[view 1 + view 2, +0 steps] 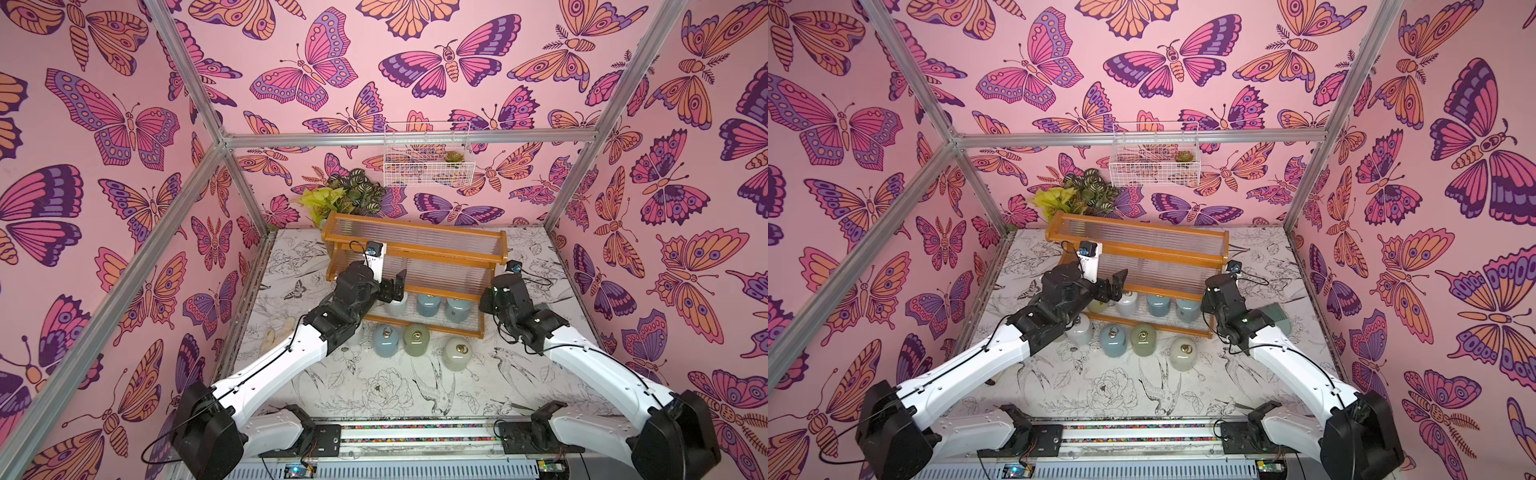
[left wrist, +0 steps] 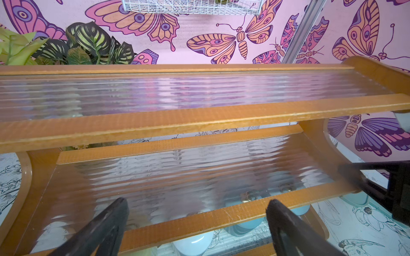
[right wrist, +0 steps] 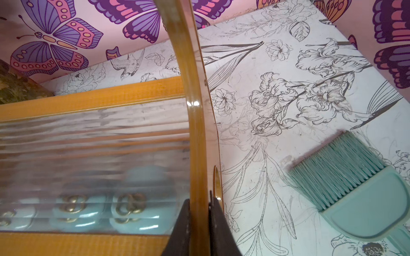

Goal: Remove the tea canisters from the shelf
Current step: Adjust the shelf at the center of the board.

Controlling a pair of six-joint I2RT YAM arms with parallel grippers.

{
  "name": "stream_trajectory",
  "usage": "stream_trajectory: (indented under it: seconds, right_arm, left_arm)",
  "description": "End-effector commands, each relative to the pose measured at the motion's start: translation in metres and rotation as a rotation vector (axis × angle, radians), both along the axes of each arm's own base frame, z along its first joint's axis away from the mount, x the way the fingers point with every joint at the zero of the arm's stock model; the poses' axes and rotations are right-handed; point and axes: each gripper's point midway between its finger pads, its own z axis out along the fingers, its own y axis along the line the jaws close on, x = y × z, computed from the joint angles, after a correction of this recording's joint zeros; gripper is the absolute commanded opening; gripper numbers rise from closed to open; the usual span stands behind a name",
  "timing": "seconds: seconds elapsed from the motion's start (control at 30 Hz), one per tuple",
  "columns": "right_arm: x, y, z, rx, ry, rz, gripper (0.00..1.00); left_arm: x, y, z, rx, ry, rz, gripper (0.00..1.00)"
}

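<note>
- The orange-brown wooden three-tier shelf (image 1: 415, 248) stood at the rear of the floral-printed white table (image 1: 395, 395).
- On its lowest tier stood glossy cylindrical tea canisters (image 1: 428, 305); further canisters (image 1: 416, 338) stood on the table before it.
- A green leafy plant (image 1: 353, 193) stood behind its left end.
- A teal plastic brush (image 3: 363, 199) lay right of it.

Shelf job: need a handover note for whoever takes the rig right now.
Left tool: open, empty, over the shelf.
Right tool: shut on the shelf's end panel.
Done: four canisters stand on the table; the top two tiers are bare.
To do: at least four canisters sit on the bottom tier; move them to the table.
</note>
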Motion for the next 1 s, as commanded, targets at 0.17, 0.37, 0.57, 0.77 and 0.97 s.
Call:
stream_trajectory:
  seconds: [0.17, 0.37, 0.57, 0.77, 0.97]
  right_arm:
    - [0.032, -0.017, 0.017, -0.139, -0.103, -0.051, 0.06]
    - [0.060, -0.020, 0.017, -0.140, -0.132, -0.060, 0.06]
    - [0.091, -0.017, 0.016, -0.157, -0.128, -0.056, 0.07]
    - [0.109, -0.018, 0.017, -0.184, -0.128, -0.057, 0.07]
    - [0.119, -0.023, 0.019, -0.182, -0.128, -0.053, 0.11]
  left_arm:
    - [-0.002, 0.008, 0.006, -0.012, -0.023, 0.014, 1.00]
    - [-0.003, 0.009, 0.008, -0.013, -0.023, 0.017, 1.00]
    - [-0.004, 0.010, 0.007, -0.004, -0.015, 0.020, 1.00]
    - [-0.007, 0.014, 0.008, -0.001, -0.017, 0.027, 1.00]
    - [-0.007, 0.016, 0.007, 0.008, -0.014, 0.034, 1.00]
